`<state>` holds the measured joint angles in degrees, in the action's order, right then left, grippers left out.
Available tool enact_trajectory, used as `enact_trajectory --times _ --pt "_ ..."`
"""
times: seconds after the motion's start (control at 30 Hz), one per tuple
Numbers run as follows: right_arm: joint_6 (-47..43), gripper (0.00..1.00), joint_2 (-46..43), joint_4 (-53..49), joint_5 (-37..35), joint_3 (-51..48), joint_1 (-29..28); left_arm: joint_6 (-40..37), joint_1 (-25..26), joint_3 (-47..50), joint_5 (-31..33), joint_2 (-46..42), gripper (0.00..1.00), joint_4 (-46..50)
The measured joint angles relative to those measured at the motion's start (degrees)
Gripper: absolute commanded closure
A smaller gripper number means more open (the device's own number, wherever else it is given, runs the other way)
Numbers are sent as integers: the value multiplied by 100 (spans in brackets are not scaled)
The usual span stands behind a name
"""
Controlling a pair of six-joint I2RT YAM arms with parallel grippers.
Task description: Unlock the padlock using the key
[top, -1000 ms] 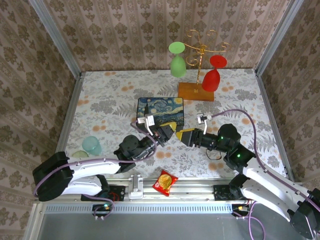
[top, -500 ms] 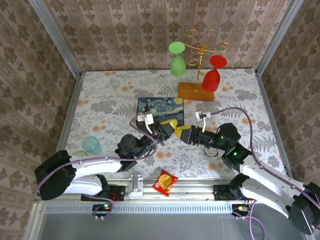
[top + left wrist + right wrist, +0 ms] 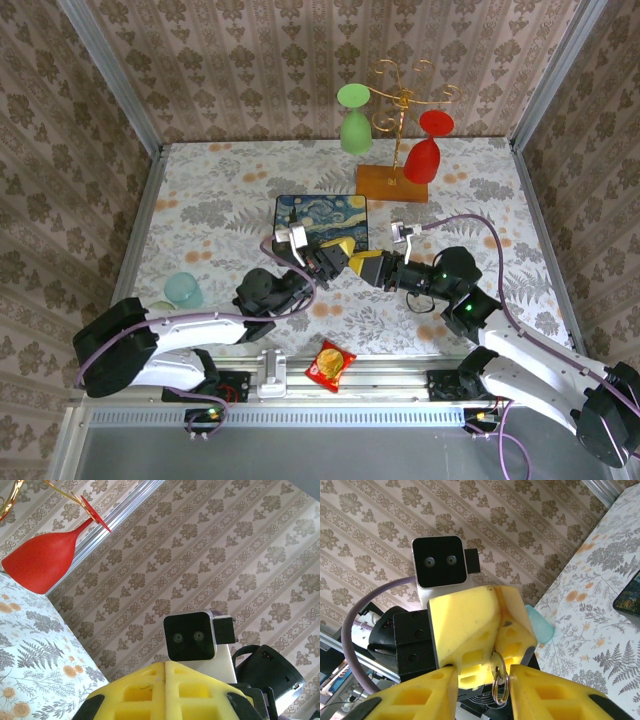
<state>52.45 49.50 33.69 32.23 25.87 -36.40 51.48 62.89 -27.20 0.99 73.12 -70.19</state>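
Finds left claw (image 3: pixel 338 252) clenched, tip to tip with right claw (image 3: pixel 360 262) above counter (image 3: pixel 220 215), at 6 o'clock of box (image 3: pixel 320 215). From right wrist, sees silvery ring (image 3: pixel 493 685) dangling at 6 o'clock off the clenched tips, inside the closing right claw's gap, nearer its 3 o'clock finger. Cannot make out key or padlock body.

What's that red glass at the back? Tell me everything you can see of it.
The red glass is a glossy, opaque red goblet, perhaps plastic: rounded bowl, thin stem, flat round foot. It hangs upside down, slightly tilted, its foot hooked on an arm of the gold wire rack at the far side of the table, bowl over the rack's wooden base. Whether bowl and base touch, I can't tell.
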Motion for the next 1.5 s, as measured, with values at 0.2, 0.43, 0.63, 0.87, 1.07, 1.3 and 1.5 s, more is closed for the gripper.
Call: enact_trajectory --times 0.2,0.43,0.63,0.87,1.07,1.3,1.5 --pt "-15 80 101 98 -4 0 -2 101 -2 0 0 13 100 -26" --pt "-31 100 98 136 -52 -28 0 142 0 2 -17 15 100 -94" --pt "-127 100 -28 44 -96 -111 -2 173 -17 63 -17 11 57 -109" --pt "-334 100 -391 -682 -470 -190 -2 87 -706 376 90 -946 0 907" --pt "-584 100 -319 -1869 -1158 -190 -2 -645 -1084 -328 302 -1974 0 4157" --pt "-717 100 -105 -2603 -1613 -195 -2 -1069 -1690 411 -636 -1349 9 5141" --pt "-737 100 -57 -2645 -1733 -247 -2 -1556 -1784 450 -1167 -391 12 5025"
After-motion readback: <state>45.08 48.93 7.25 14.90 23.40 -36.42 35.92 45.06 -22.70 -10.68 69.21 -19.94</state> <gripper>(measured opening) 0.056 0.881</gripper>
